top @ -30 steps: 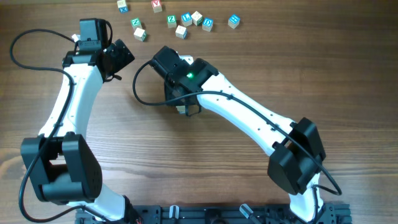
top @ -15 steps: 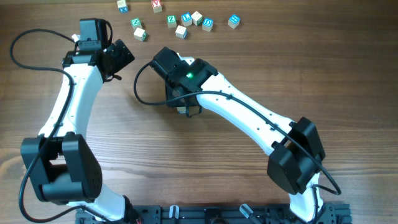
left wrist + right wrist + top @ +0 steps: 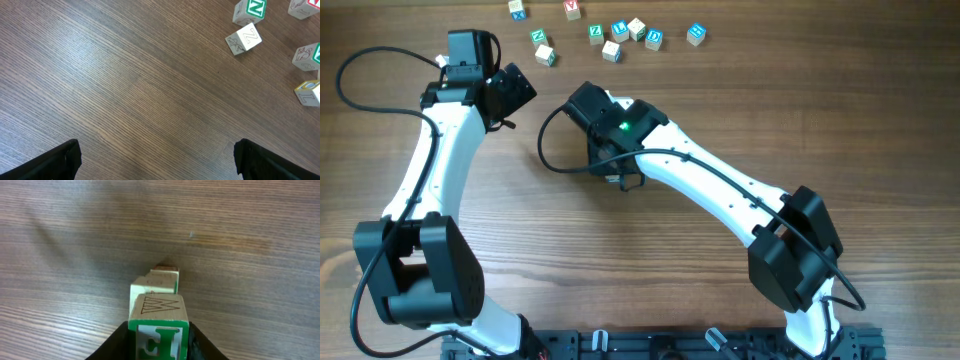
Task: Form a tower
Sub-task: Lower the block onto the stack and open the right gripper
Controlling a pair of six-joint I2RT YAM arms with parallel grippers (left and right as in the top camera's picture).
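Eyes on the right wrist feed: the tower (image 3: 159, 311) sits right under me. The right gripper (image 3: 158, 344) has its two black fingers (image 3: 117, 347) easing open on either side of the top cube (image 3: 159, 330), so I call that letting go of the tower. That cube shows an outlined W on top and a green-framed letter face toward the camera. Lower cubes peek out beyond it, a little off to the left and not squarely lined up; I can't count the levels from here.

On the overhead the tower is almost wholly hidden beneath the right gripper. It stands near the middle of the table (image 3: 840, 110), well apart from the loose cubes (image 3: 611, 50) scattered along the far edge.

Over on the other side, the left gripper (image 3: 157, 160) hangs over bare wood with its jaws spread wide and nothing between them. Its camera catches a green Z cube (image 3: 249, 11) and a pale Z cube (image 3: 243, 39) just beside it at the upper right.
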